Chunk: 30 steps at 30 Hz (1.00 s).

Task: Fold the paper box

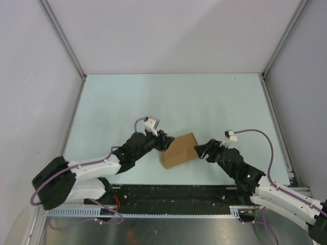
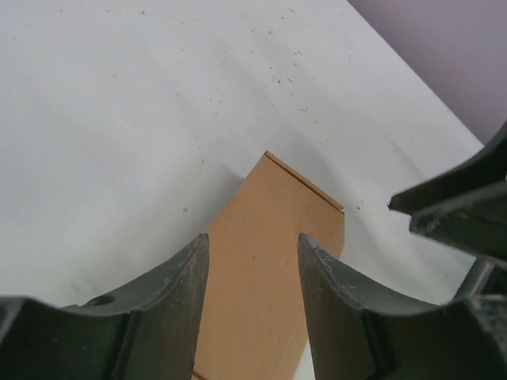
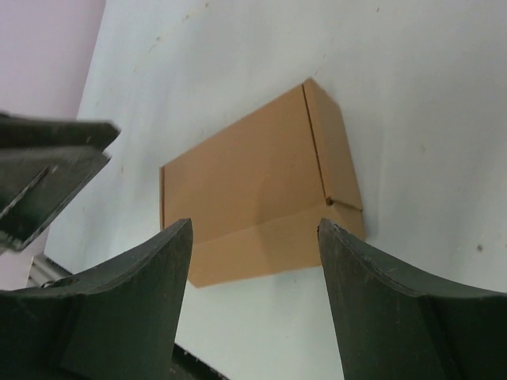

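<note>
The paper box (image 1: 180,150) is a closed tan carton lying flat on the pale table, between my two arms. My left gripper (image 1: 162,142) is at the box's left end with its jaws apart. In the left wrist view the paper box (image 2: 269,261) shows through the gap of my left gripper (image 2: 253,241) and runs away from it. My right gripper (image 1: 202,150) is at the box's right end, open. In the right wrist view the paper box (image 3: 253,190) lies a little beyond my right gripper (image 3: 255,229), with bare table between and nothing held.
Grey walls and aluminium frame posts (image 1: 66,41) enclose the table (image 1: 204,102) on three sides. A black rail (image 1: 168,194) with the arm bases runs along the near edge. Cables loop off both wrists.
</note>
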Tool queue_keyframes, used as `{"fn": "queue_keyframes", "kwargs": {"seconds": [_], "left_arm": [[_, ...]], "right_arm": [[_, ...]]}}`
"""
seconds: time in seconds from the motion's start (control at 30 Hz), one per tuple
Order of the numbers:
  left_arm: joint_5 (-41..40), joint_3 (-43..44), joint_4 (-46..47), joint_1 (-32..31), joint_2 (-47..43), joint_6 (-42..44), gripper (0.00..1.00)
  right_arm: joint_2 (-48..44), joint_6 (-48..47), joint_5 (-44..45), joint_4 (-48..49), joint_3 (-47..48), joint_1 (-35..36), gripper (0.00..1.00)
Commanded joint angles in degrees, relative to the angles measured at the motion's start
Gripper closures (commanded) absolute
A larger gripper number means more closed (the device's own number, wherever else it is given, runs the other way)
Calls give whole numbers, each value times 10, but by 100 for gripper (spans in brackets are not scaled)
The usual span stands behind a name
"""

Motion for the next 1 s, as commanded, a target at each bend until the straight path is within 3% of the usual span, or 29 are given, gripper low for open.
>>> {"fn": "queue_keyframes", "kwargs": {"seconds": [0.0, 0.23, 0.43, 0.67, 0.97], "left_arm": [[58, 67, 32, 8, 80, 68, 48], [114, 97, 33, 35, 170, 89, 57], [135, 116, 34, 38, 229, 100, 62], [162, 125, 41, 39, 259, 109, 71], [162, 115, 42, 41, 270, 105, 83]], "right_arm": [[-18, 41, 49, -54, 2, 41, 31], [3, 39, 38, -85, -2, 82, 40], [-10, 87, 76, -68, -43, 119, 30], [-76, 145, 81, -20, -107, 126, 27], [-8, 193, 76, 133, -151, 134, 27]]}}
